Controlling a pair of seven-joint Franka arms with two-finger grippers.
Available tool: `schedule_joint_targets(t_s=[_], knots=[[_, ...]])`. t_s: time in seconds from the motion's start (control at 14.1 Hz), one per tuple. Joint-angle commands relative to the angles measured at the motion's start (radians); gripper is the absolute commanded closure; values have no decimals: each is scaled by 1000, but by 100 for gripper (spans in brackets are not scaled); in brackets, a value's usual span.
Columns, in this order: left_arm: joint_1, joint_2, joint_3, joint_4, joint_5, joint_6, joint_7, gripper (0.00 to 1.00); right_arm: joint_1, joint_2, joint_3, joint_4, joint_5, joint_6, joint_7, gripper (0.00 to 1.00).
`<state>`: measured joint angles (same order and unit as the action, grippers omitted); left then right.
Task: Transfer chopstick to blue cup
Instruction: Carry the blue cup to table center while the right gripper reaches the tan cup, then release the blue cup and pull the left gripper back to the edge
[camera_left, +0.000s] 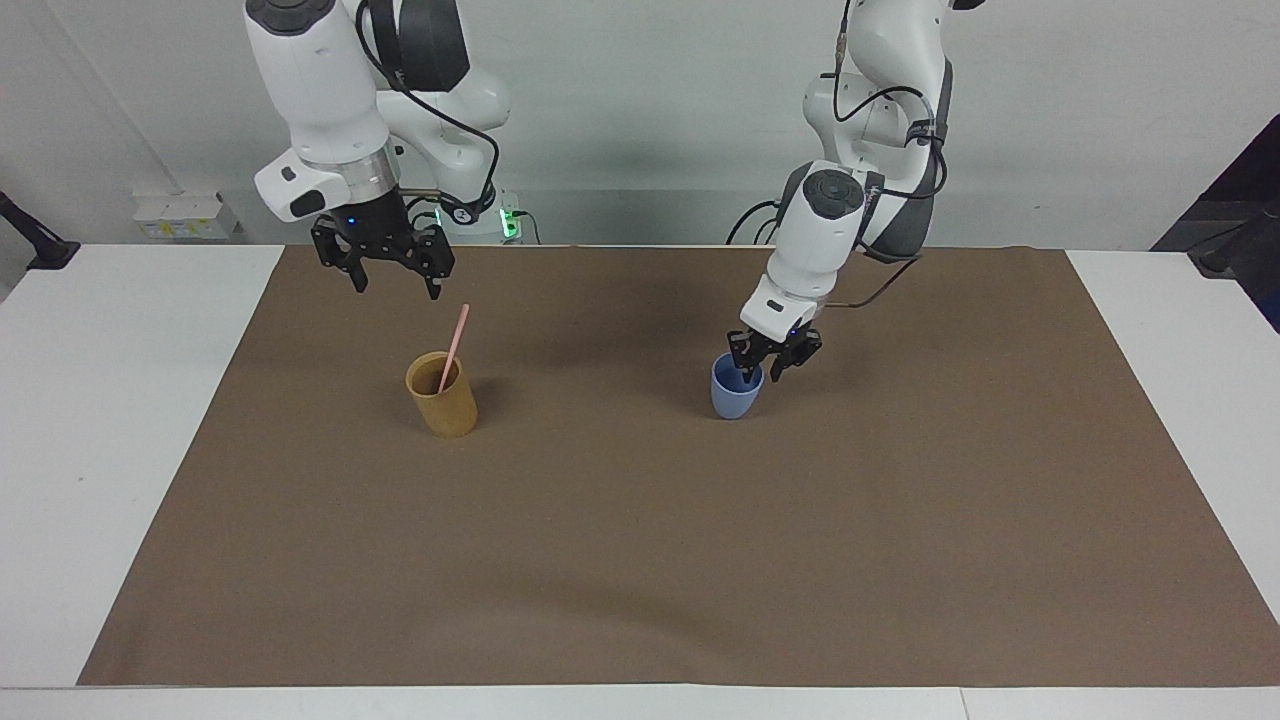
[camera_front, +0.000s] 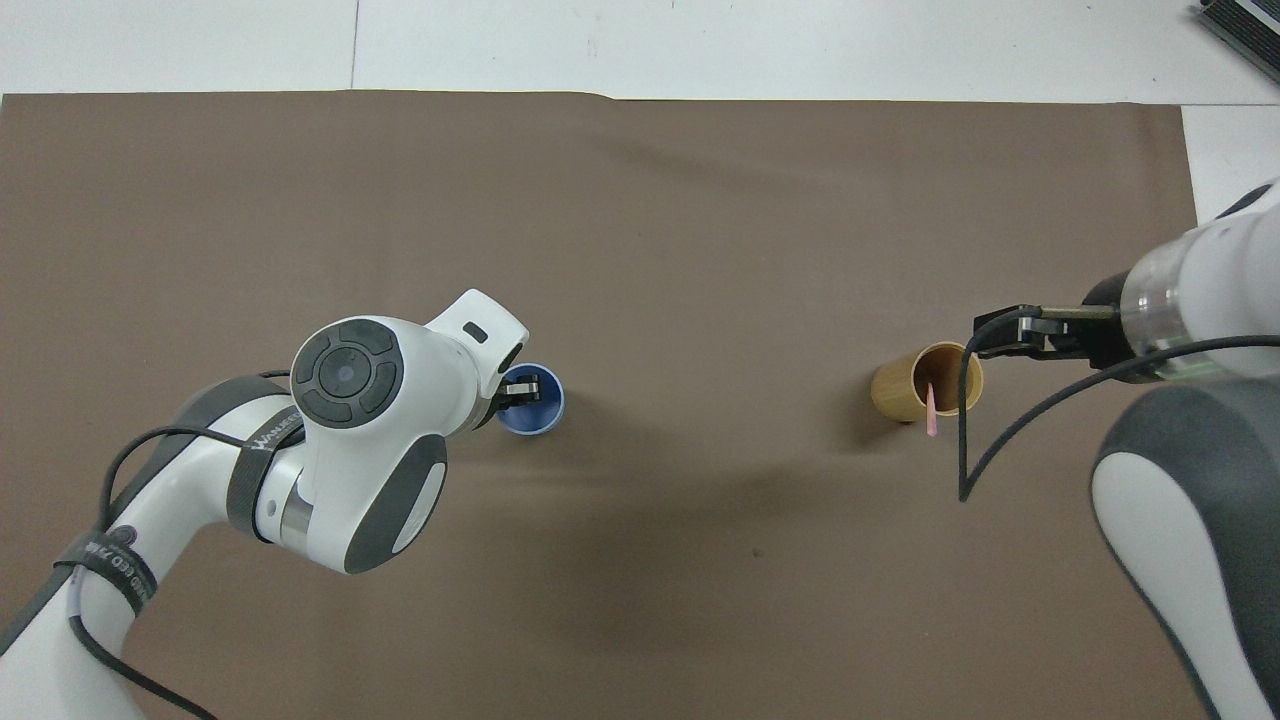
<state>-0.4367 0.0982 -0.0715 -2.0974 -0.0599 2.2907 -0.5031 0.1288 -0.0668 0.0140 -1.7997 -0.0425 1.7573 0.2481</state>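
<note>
Both arms reach down, the left gripper (camera_left: 760, 372) low with fingers parted, the right gripper (camera_left: 395, 284) raised, fingers spread.
</note>
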Motion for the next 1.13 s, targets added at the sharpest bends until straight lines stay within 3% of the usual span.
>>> schedule_joint_targets(t_s=[0.0, 0.21, 0.5, 0.71, 0.92, 1.06], knots=[[3, -18, 4, 19, -14, -29, 20, 0, 51, -47, 1, -115, -4, 65, 57, 0], [39, -54, 9, 126, -14, -222, 76, 0, 86, -48, 1, -158, -40, 71, 66, 0], [165, -117, 12, 308, -11, -530, 243, 0, 147, -48, 1, -243, -120, 76, 108, 0], [278, -121, 12, 381, -6, -631, 368, 0, 155, -65, 1, -306, -169, 105, 108, 3], [367, -143, 13, 422, -5, -669, 477, 0, 173, -64, 1, -316, -212, 113, 106, 18], [389, -141, 13, 479, 29, -736, 497, 0, 176, -64, 1, -316, -224, 113, 108, 33]])
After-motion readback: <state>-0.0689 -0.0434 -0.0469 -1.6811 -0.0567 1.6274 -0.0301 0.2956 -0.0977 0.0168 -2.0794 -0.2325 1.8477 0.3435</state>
